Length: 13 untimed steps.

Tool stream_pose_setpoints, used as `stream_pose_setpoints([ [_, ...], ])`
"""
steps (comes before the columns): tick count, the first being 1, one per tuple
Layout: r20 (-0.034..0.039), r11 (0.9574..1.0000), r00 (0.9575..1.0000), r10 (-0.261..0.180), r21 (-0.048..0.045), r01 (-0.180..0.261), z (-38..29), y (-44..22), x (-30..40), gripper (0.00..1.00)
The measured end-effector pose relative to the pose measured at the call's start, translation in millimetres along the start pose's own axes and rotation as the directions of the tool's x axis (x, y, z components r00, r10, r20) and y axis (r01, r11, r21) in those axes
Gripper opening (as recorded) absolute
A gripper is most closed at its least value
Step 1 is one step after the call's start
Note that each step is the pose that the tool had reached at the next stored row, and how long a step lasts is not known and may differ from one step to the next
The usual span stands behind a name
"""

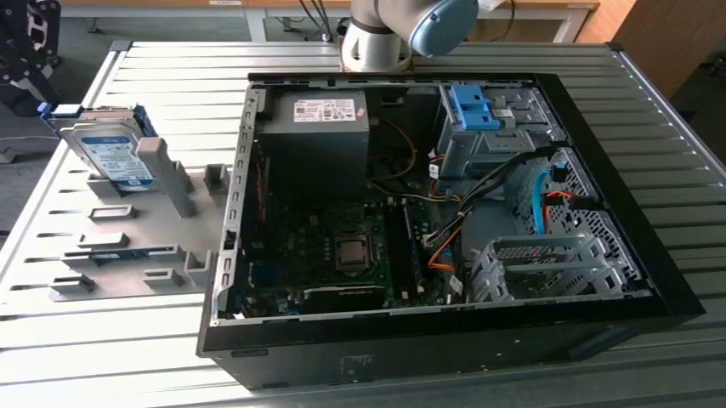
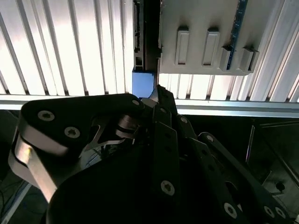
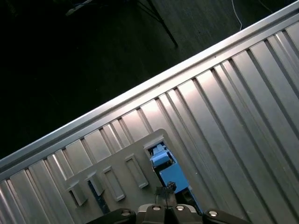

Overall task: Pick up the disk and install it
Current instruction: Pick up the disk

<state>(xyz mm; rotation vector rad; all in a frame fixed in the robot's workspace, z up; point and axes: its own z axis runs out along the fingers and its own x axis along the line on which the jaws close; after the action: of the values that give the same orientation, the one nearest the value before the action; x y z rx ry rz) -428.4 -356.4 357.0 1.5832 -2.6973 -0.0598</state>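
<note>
Silver and blue-railed, the disk stands on edge in the grey holder at the exterior view's left of the open computer case, ungripped; the approach looks in hand; the gripper points down over its blue end, and the fingers are shut; grasping calls for squaring onto its thin edges.

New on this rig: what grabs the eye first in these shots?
The open PC case dominates the middle of the exterior view, with its motherboard and cables exposed. At the exterior view's left, the disk stands upright in a grey fixture, with blue rail showing at its edges. The arm rises at the top edge, beyond the case.
</note>
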Motion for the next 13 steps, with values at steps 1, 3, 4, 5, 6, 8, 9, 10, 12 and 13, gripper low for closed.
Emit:
stream_pose_setpoints([
  [1,0.0,1.0,1.0,0.0,0.0,0.0,0.0,0.0,0.0,0.11],
  [3,0.0,1.0,1.0,0.0,0.0001,0.0,0.0,0.0,0.0,0.11],
  [4,0.0001,1.0,1.0,0.0,0.0002,0.0,0.1,0.0,0.0,0.11],
  [5,0.0001,1.0,1.0,0.0,0.0002,0.0,0.1,0.0,0.0,0.11],
  [6,0.0001,1.0,1.0,0.0,0.0002,0.0,0.1,0.0,0.0,0.11],
  [8,0.0001,1.0,1.0,-0.001,0.0002,0.001,0.1,0.0,0.0,0.11],
  [9,0.0001,1.0,1.0,-0.002,0.0002,0.002,0.1,0.0,0.0,0.11],
  [10,-0.0001,1.0,1.0,-0.006,0.0002,0.006,0.1,0.0,0.0,0.11],
  [12,-0.0008,0.9997,0.9997,-0.025,0.0001,0.025,0.2,0.0,0.0,0.11],
  [13,-0.0012,0.9993,0.9993,-0.038,0.0,0.038,0.2,0.0,0.0,0.11],
])
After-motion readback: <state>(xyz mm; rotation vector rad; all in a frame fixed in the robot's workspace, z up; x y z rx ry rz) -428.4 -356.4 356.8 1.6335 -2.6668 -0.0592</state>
